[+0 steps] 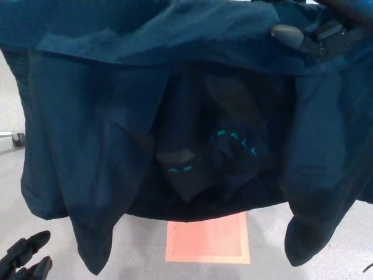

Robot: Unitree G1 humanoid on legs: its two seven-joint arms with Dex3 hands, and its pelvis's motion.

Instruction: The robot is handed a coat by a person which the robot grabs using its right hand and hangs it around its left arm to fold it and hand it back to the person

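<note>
A dark teal coat [116, 116] hangs spread across most of the head view, its lining with light blue letters [236, 140] showing in the middle and a sleeve hanging at each side. My right hand [317, 36] comes in at the top right, black fingers lying against the coat's upper edge; I cannot see whether they grip the cloth. My left hand [23, 259] is low at the bottom left, below the coat and apart from it, fingers spread and empty.
An orange square mat [210, 239] lies on the grey floor beneath the coat. A caster wheel [17, 139] of some stand shows at the left edge. Whoever holds the coat is hidden behind it.
</note>
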